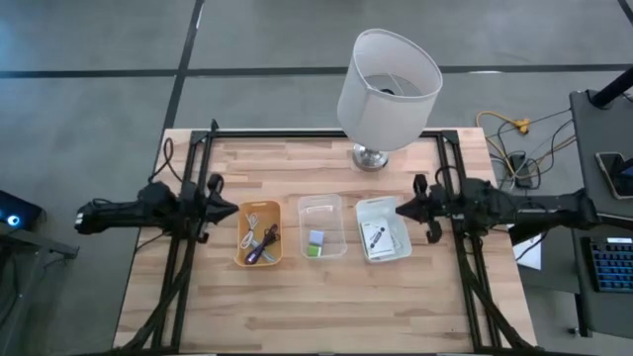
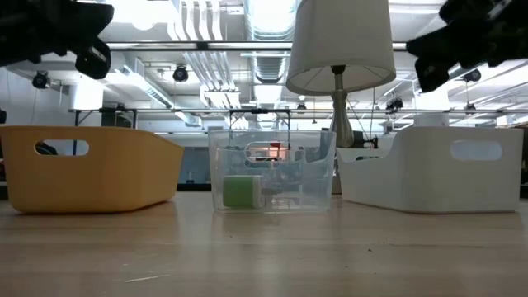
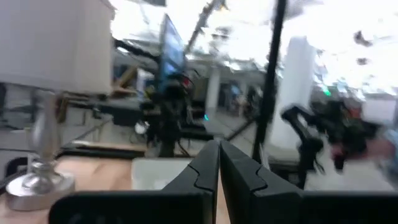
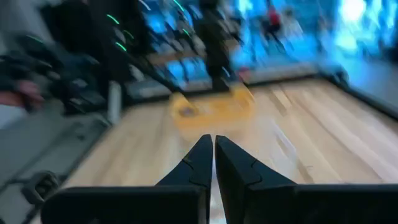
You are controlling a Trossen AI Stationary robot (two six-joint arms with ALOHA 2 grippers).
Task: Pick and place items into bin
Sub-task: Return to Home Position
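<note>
Three bins stand in a row on the wooden table. The orange bin [image 1: 261, 234] holds cables and a purple-handled tool [image 1: 263, 249]. The clear bin [image 1: 322, 225] holds a green block [image 1: 313, 252] and a lilac block [image 1: 316, 237]. The white bin [image 1: 382, 228] holds a white card printed with a black gadget [image 1: 378, 237]. My left gripper [image 1: 235, 210] hovers shut, just left of the orange bin. My right gripper [image 1: 398, 209] hovers shut over the white bin's right rim. Neither holds anything.
A big white lamp [image 1: 388, 89] stands on its metal foot [image 1: 371, 156] at the table's far edge, behind the clear and white bins. Bare wood [image 1: 316, 307] lies toward the near edge. Black frame rails run along the table's left and right sides.
</note>
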